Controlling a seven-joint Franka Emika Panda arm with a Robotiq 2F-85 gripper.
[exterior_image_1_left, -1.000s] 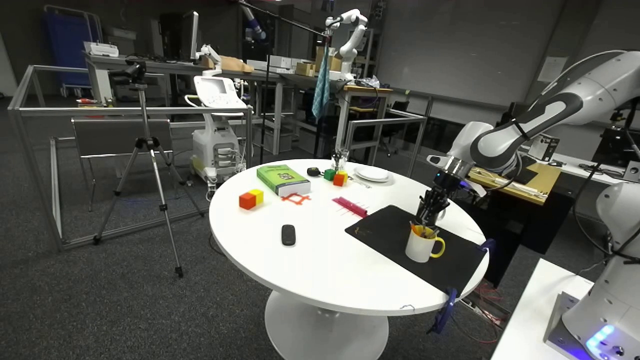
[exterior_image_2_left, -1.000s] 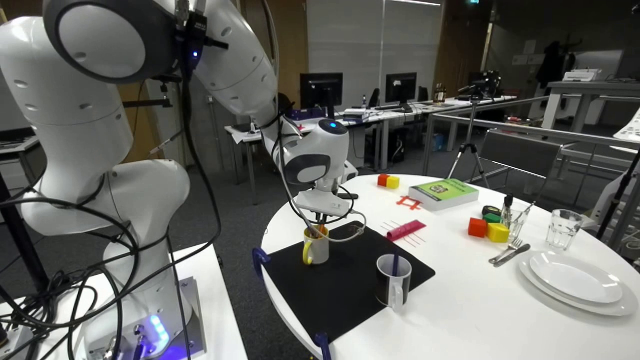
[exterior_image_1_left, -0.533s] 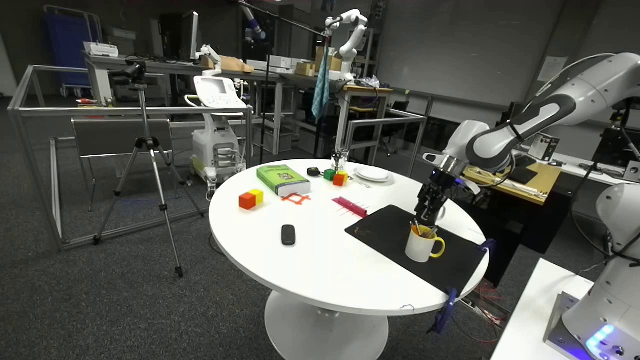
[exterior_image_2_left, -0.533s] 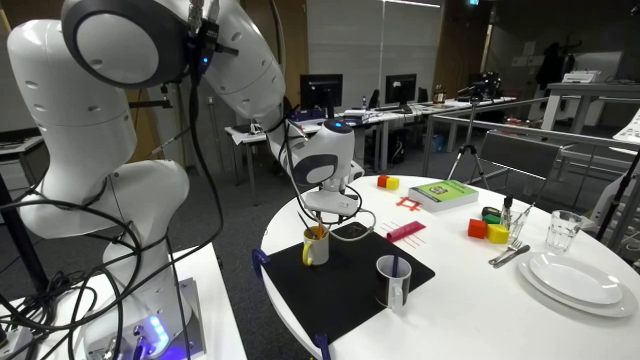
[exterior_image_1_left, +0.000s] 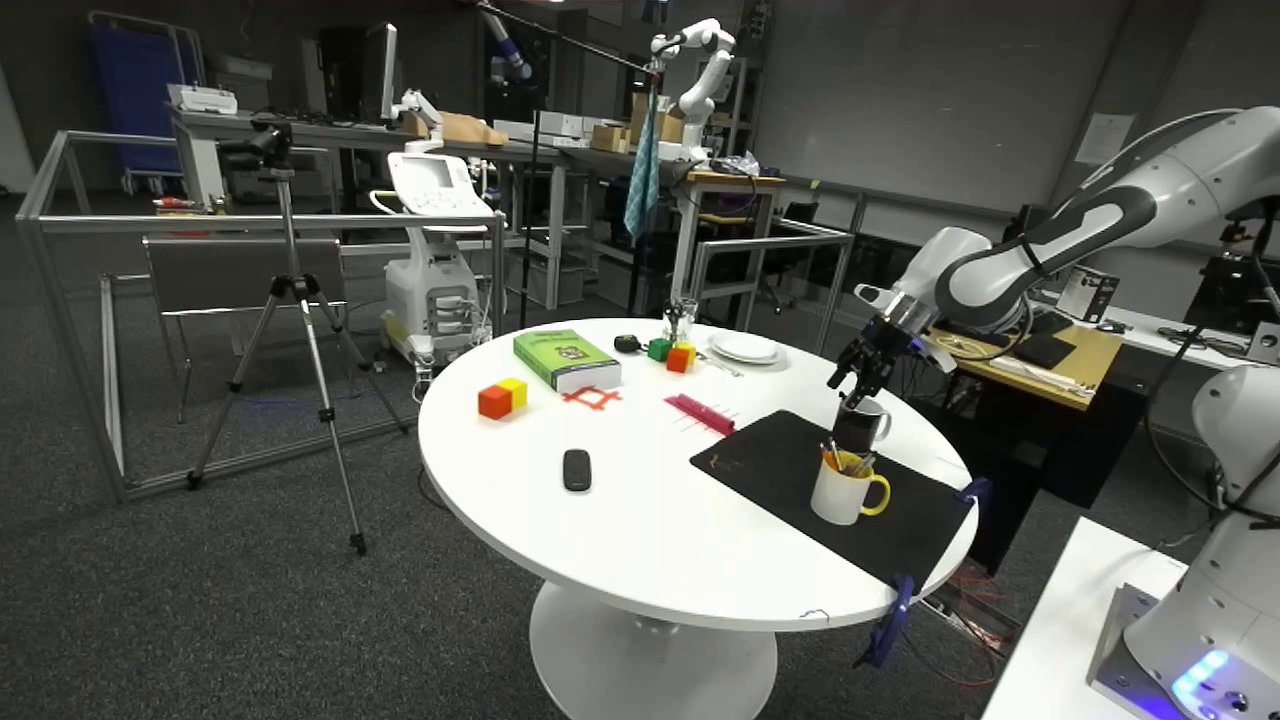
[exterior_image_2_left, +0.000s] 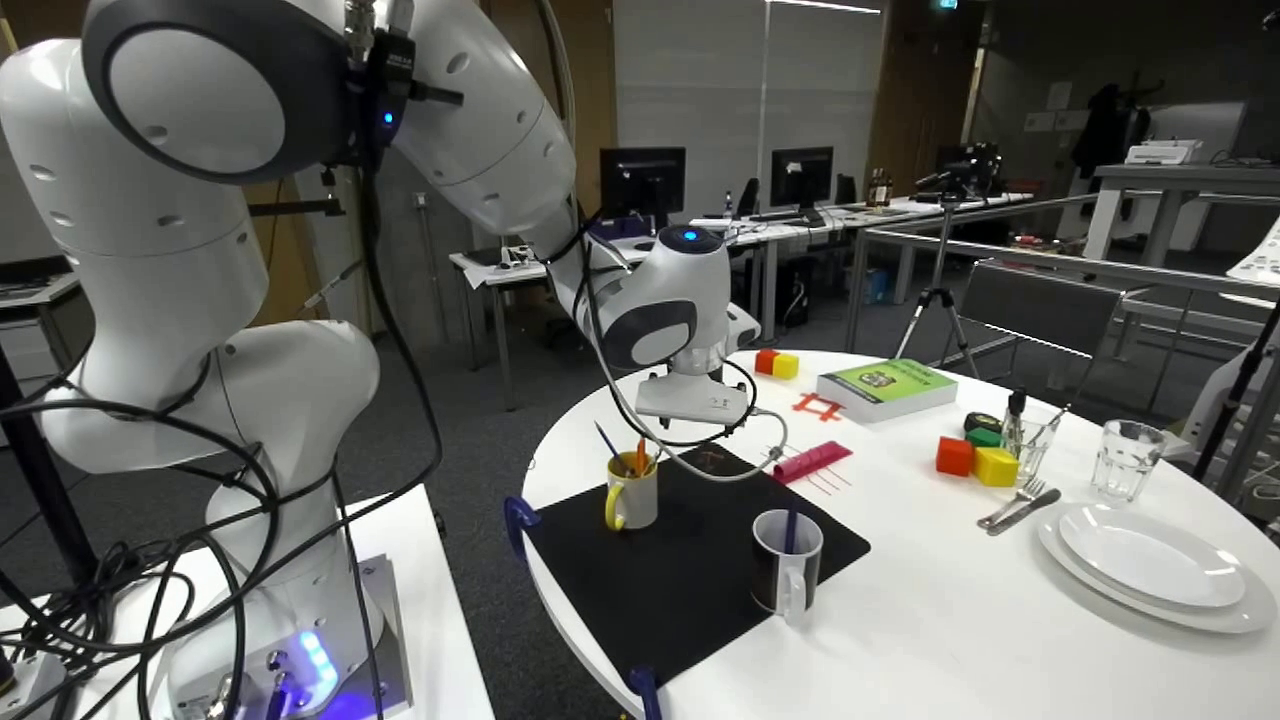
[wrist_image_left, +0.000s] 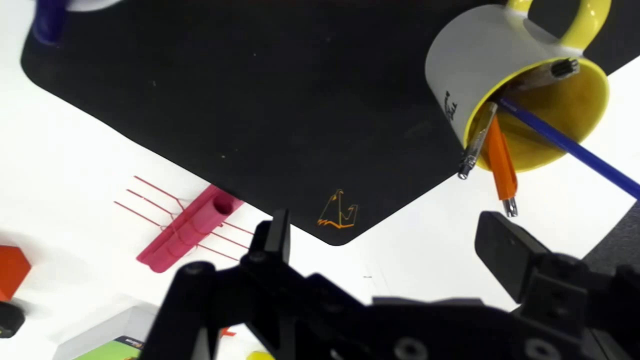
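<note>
My gripper (wrist_image_left: 382, 225) stands open above the table, nothing between its spread fingers. Close by, on the black mat (exterior_image_2_left: 660, 590), is an upright white mug (wrist_image_left: 480, 50) with a yellow inside and handle. Leaning in this mug are an orange pen (wrist_image_left: 501, 160), a blue pencil (wrist_image_left: 575, 145) and silver pens (wrist_image_left: 480, 140). The orange pen's tip appears just above my right finger (wrist_image_left: 505, 250) in the wrist view, apart from it. A black-and-white mug (exterior_image_2_left: 770, 580) holding a dark blue pen (exterior_image_2_left: 791, 530) stands at the mat's edge. In that exterior view the arm hides my fingers.
Beside the mat lies a pink rolled piece (exterior_image_2_left: 812, 460) with thin rods. Further over are a green book (exterior_image_1_left: 567, 360), coloured cubes (exterior_image_2_left: 954, 456), a drinking glass (exterior_image_2_left: 1127, 458), plates (exterior_image_2_left: 1150, 555), a fork and a knife (exterior_image_2_left: 1024, 511). Blue clamps (exterior_image_1_left: 890, 625) grip the table's rim.
My gripper has risen from the yellow-rimmed mug and shifted sideways away from it, its jaws spreading. The pens stay in the mug, now in plain sight. Both mugs have not moved.
</note>
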